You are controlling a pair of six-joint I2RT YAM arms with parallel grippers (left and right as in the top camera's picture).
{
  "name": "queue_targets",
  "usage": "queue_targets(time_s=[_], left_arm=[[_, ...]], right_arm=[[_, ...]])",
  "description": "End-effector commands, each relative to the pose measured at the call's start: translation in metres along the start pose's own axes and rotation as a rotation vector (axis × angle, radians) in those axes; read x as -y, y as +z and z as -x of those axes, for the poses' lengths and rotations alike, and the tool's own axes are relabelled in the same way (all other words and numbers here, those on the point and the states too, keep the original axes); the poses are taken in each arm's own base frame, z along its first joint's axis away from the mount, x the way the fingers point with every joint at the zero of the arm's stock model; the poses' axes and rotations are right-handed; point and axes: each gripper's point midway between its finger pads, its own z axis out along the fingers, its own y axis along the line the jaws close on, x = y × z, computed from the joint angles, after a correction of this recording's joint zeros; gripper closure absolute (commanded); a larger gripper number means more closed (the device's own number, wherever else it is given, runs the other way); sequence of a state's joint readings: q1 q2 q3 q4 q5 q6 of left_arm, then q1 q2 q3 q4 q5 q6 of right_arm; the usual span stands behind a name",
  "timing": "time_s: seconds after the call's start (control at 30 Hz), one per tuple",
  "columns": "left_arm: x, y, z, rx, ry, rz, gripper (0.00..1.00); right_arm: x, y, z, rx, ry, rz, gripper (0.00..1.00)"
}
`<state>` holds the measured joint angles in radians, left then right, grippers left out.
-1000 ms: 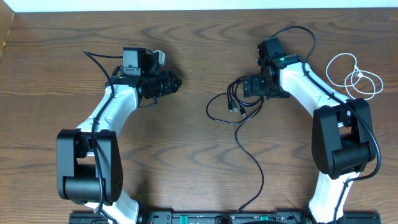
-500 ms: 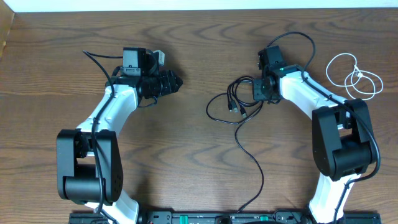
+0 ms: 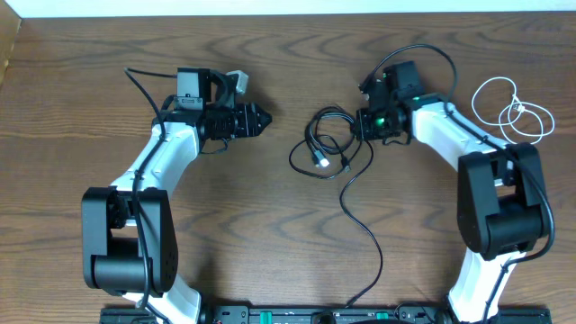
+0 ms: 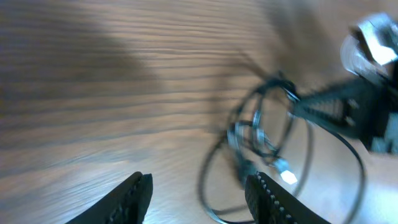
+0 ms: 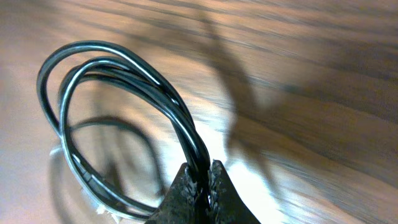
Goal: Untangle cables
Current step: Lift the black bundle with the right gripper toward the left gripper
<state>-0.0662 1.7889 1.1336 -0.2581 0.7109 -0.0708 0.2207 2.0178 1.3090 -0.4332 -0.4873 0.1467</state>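
Observation:
The black cable [image 3: 317,144] lies coiled in loops at the table's middle, its tail running toward the front edge. My right gripper [image 3: 361,126] is shut on a bundle of its strands at the coil's right side. In the right wrist view the fingertips [image 5: 200,178] pinch the black cable [image 5: 118,68], which arcs away in loops. My left gripper [image 3: 258,119] is open, pointing right at the coil from a short distance. The left wrist view is blurred and has nothing between its fingers [image 4: 135,194], with the black cable [image 4: 261,134] ahead. The white cable [image 3: 513,110] lies looped at the far right, apart from the black one.
The right arm's own thick black wire [image 3: 423,52] arches above its wrist. The left arm's wire [image 3: 144,83] bends at the upper left and runs down along the arm to its base. The arm bases [image 3: 117,243] stand at the table's near edge on both sides.
My right gripper has shut on the black cable and shifted the coil left and up. My left gripper has edged slightly to the right toward the coil.

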Motion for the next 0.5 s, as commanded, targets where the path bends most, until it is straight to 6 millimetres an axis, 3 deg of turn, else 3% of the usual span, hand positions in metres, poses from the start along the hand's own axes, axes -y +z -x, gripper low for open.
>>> queue_targets(time_s=[0.0,0.23,0.37,0.47], left_arm=[[0.032,-0.002,-0.005,-0.015,0.146,-0.205,0.47],[0.042,-0.005,-0.007,-0.011,0.201,-0.271,0.47],[0.045,-0.005,-0.007,-0.012,0.201,-0.289,0.47],[0.063,-0.011,-0.010,-0.003,0.262,-0.397,0.47]], right_arm=[[-0.056,-0.048,0.025,0.083,-0.083,0.357,0.99],[-0.063,-0.085,0.032,0.117,-0.057,0.583,0.99],[-0.063,-0.089,0.032,0.119,-0.049,0.605,0.99],[-0.066,-0.092,0.032,0.117,-0.051,0.627,0.99]])
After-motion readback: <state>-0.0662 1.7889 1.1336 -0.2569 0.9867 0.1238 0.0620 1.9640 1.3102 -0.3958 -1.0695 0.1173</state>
